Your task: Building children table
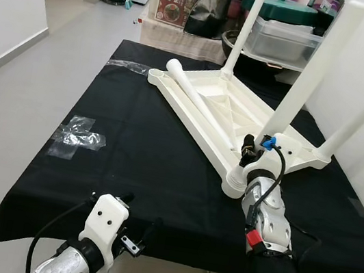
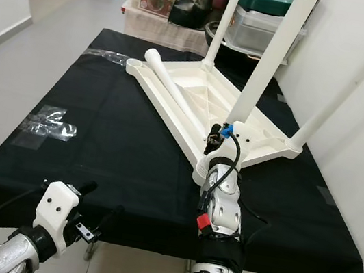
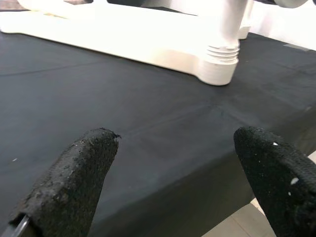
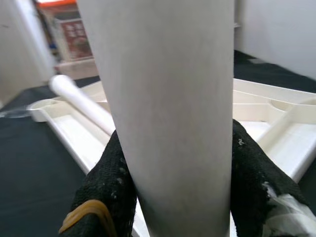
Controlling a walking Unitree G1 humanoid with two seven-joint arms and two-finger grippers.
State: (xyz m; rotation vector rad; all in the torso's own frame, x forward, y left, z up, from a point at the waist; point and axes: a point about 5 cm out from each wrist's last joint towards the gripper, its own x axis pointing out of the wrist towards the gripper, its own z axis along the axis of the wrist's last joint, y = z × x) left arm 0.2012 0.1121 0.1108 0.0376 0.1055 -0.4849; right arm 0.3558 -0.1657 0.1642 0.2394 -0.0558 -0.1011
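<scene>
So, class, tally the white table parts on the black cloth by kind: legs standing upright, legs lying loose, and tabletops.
Upright legs: 3 (near corner, back, right)
Loose legs lying down: 1
Upturned tabletops: 1
Total: 5
The right gripper is shut on the near-corner leg.

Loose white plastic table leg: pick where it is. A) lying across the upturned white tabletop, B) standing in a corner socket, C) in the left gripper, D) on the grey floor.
A: the loose white plastic table leg lies flat across the underside of the upturned white tabletop; the right gripper clamps a different, upright leg.
</scene>
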